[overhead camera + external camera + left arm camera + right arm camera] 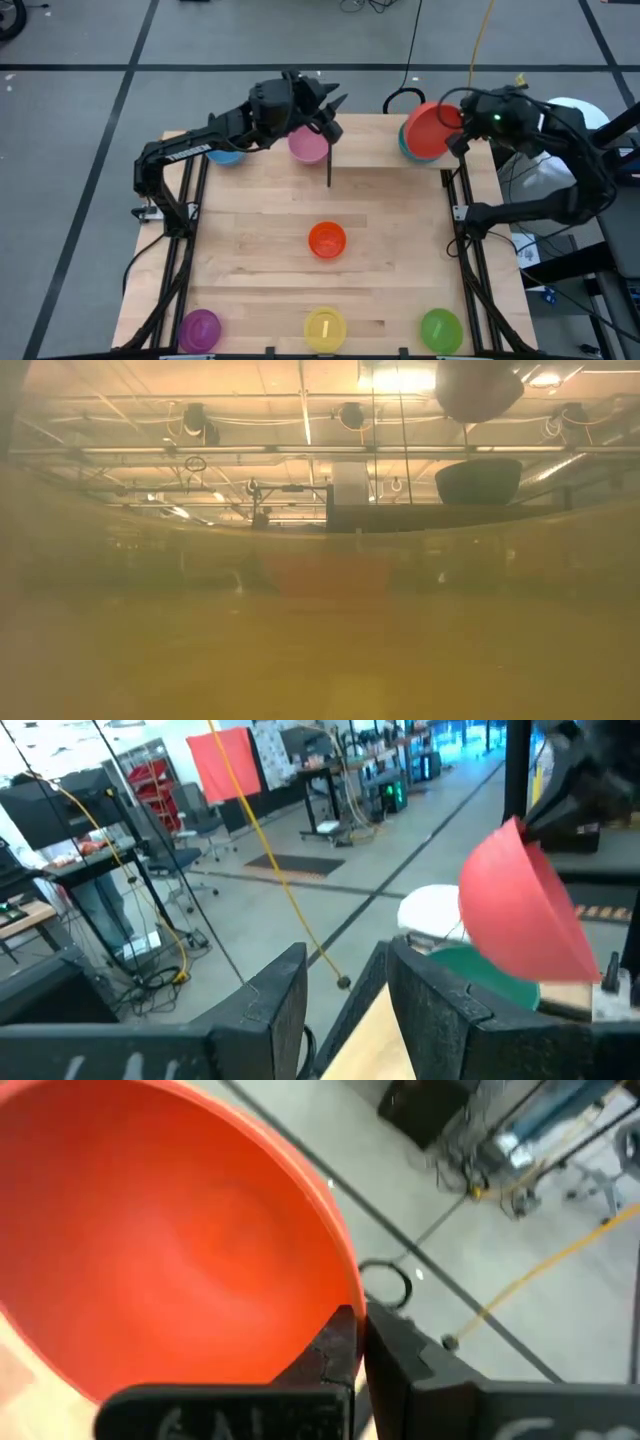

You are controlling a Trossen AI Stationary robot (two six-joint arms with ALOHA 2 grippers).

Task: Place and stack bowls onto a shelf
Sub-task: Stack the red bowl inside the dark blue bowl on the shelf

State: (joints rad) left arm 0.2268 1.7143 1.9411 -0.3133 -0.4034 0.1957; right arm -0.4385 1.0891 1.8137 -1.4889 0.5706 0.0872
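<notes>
Red round plastic bowl [433, 128] is pinched by its rim in my right gripper [360, 1342], jaws shut tight on the thin wall, at the far right corner of the light-wood tabletop [260, 210]. I hold it tilted on edge, directly above a teal round plastic bowl [407, 146]; whether the two touch I cannot tell. My left gripper [345, 990] hangs over the far edge near centre, jaws standing apart with nothing between them, well above and beyond a pink round plastic bowl [308, 146]. A blue bowl [226, 154] lies partly hidden under my left arm. An orange bowl [327, 240] sits mid-table. Along the near edge: purple bowl [200, 328], yellow bowl [325, 328], green bowl [440, 328].
</notes>
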